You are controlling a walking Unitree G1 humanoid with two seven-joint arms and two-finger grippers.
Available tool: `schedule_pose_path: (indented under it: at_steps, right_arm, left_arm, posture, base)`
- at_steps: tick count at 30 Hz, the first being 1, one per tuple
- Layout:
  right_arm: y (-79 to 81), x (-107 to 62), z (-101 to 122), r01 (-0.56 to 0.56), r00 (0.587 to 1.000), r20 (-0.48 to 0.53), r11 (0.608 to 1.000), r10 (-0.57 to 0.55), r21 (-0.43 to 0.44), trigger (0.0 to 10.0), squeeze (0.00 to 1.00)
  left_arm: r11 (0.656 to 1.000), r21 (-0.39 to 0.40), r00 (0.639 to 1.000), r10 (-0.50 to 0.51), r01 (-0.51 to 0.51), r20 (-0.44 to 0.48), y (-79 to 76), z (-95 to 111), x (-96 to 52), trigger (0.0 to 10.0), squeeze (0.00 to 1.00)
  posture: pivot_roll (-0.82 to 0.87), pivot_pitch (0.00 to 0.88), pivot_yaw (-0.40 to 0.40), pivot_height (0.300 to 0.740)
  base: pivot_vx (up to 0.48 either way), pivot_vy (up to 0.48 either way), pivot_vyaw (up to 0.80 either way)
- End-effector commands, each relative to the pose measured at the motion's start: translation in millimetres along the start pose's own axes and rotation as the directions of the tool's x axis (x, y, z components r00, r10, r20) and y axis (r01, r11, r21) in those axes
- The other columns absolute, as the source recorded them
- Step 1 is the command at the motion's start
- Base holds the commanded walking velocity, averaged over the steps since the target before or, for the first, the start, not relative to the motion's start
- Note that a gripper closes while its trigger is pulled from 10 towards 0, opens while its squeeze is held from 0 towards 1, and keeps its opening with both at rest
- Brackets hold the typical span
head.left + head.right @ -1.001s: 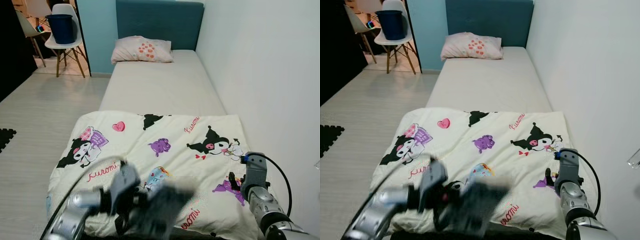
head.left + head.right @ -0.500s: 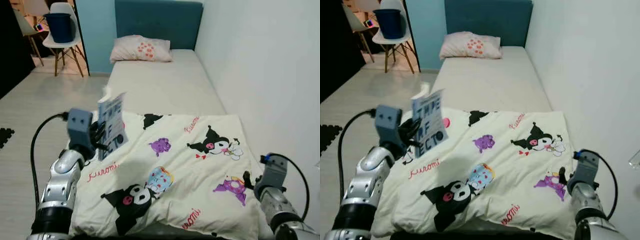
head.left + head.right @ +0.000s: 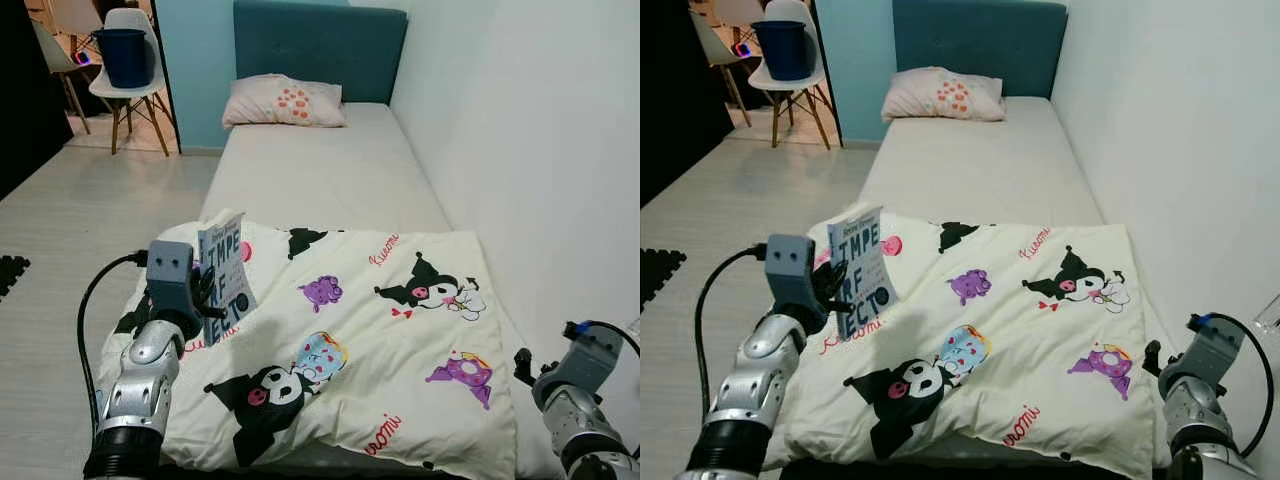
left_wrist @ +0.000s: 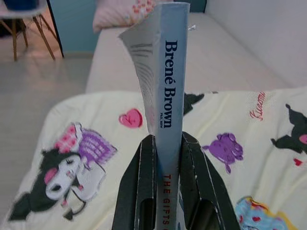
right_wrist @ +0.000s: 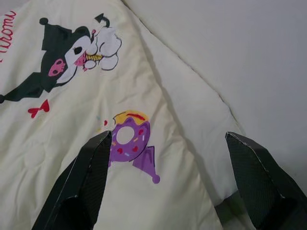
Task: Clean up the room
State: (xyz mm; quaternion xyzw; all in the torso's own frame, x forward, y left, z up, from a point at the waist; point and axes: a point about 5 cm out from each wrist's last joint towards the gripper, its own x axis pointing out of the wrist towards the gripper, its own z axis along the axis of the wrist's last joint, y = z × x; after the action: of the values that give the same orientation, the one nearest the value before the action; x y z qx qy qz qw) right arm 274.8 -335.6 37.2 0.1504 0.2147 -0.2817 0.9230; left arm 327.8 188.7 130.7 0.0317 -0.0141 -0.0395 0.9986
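My left gripper (image 3: 207, 293) is shut on a light blue paperback book (image 3: 226, 272), held upright over the left side of the cream cartoon blanket (image 3: 350, 330). Along the left wrist view, the two black fingers (image 4: 142, 178) clamp the book's spine (image 4: 168, 76), which reads "Brené Brown". My right gripper (image 5: 169, 140) is open with nothing between its fingers. It hovers over the blanket's right edge near the wall, by the purple doughnut print (image 5: 128, 139).
The blanket covers the near half of a single bed (image 3: 320, 170), with a pillow (image 3: 285, 100) at the teal headboard. A white wall runs along the bed's right side. On the left is pale floor, with a chair holding a blue bin (image 3: 125, 55) beyond it.
My left arm has swung up from the foot of the bed with the book and is still moving slowly. My right arm has drawn back towards the bed's near right corner.
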Motion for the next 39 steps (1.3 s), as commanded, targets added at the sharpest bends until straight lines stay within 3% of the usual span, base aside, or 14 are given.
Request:
schedule_pose_path:
  at_steps: [1, 9, 18, 30, 36, 39]
  right_arm:
    - [-2.9, -1.1, -7.4, -0.006, 0.999, -0.035, 1.0, 0.007, 0.024, 10.0, 0.0]
    - [-1.2, -1.8, -13.6, 0.008, 0.998, -0.061, 1.0, -0.008, -0.008, 10.0, 0.0]
    - [3.3, -1.7, -15.1, -0.007, 0.998, -0.064, 1.0, 0.007, -0.003, 10.0, 0.0]
    - [15.9, -1.7, -15.8, -0.103, 0.993, -0.043, 0.987, 0.109, 0.124, 10.0, 0.0]
    - [18.3, -1.1, -8.6, -0.139, 0.99, 0.001, 0.983, 0.14, 0.121, 10.0, 0.0]
    - [33.4, -0.9, 1.0, -0.24, 0.97, 0.043, 0.971, 0.239, 0.019, 10.0, 0.0]
  left_arm:
    - [0.995, 0.095, 0.998, -0.018, 0.013, 0.053, 1.3, 13.1, 4.9, 10.0, 0.0]
    - [0.986, 0.163, 0.996, -0.041, 0.027, 0.082, -5.2, 20.7, 7.0, 10.0, 0.0]
    - [0.983, 0.181, 0.995, -0.048, 0.032, 0.084, -8.1, 19.2, 3.6, 10.0, 0.0]
    - [0.974, 0.223, 0.994, -0.057, 0.035, 0.095, -7.4, 22.5, 2.5, 10.0, 0.0]
    - [0.973, 0.226, 0.993, -0.066, 0.042, 0.097, -11.8, 22.3, 2.6, 10.0, 0.0]
    - [0.973, 0.224, 0.993, -0.068, 0.046, 0.093, -13.9, 20.4, 1.9, 10.0, 0.0]
  posture:
    - [0.0, 0.0, -0.056, 0.66]
    - [0.0, 0.0, -0.052, 0.625]
    - [0.01, 0.0, -0.049, 0.595]
    - [0.0, 0.0, -0.038, 0.555]
    - [0.0, 0.0, -0.039, 0.545]
    - [-0.01, 0.0, -0.038, 0.545]
  base:
    - [0.0, 0.0, 0.0]
    - [0.0, 0.0, 0.0]
    - [0.0, 0.0, 0.0]
    - [0.0, 0.0, 0.0]
    - [0.0, 0.0, 0.0]
    - [0.0, 0.0, 0.0]
